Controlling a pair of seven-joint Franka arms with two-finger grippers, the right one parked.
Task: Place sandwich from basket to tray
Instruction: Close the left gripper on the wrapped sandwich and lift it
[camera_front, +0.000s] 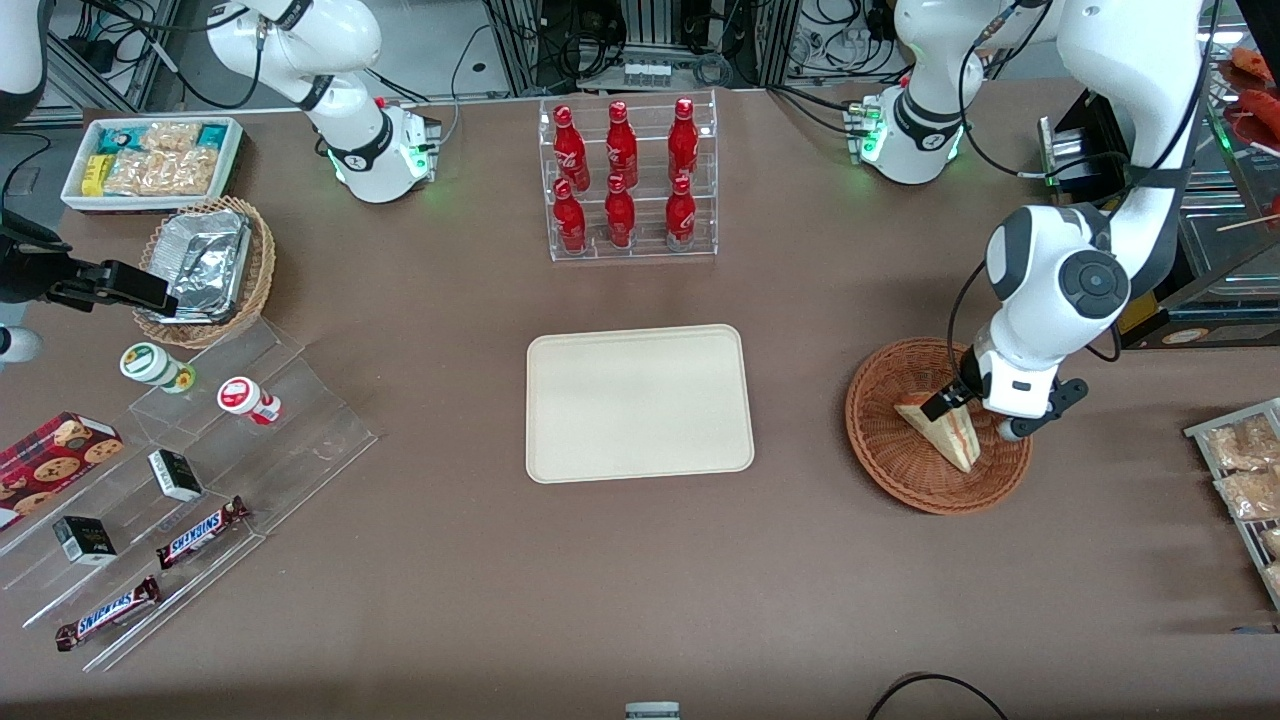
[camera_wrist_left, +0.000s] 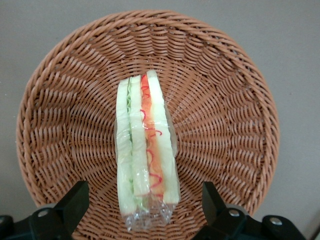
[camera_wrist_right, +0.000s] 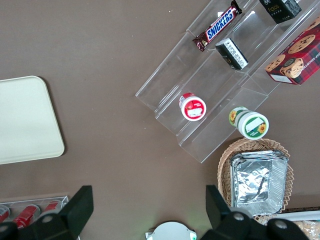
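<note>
The sandwich (camera_front: 940, 432) (camera_wrist_left: 146, 155), a plastic-wrapped wedge with red, orange and green filling, lies in the round reddish-brown wicker basket (camera_front: 880, 460) (camera_wrist_left: 225, 100) toward the working arm's end of the table. My left gripper (camera_front: 975, 415) (camera_wrist_left: 144, 192) hangs over the basket, open. Its black fingers (camera_wrist_left: 75, 200) are still well above the sandwich, touching nothing. The cream tray (camera_front: 640, 400) (camera_wrist_right: 25, 120) lies bare at the middle of the table.
A clear rack of red bottles (camera_front: 628, 180) stands farther from the camera than the tray. A foil-lined tan basket (camera_front: 205, 265), a white bin of snacks (camera_front: 150, 160) and acrylic steps with snacks (camera_front: 200, 470) sit toward the parked arm's end. Snack packets (camera_front: 1240, 470) lie beside the basket.
</note>
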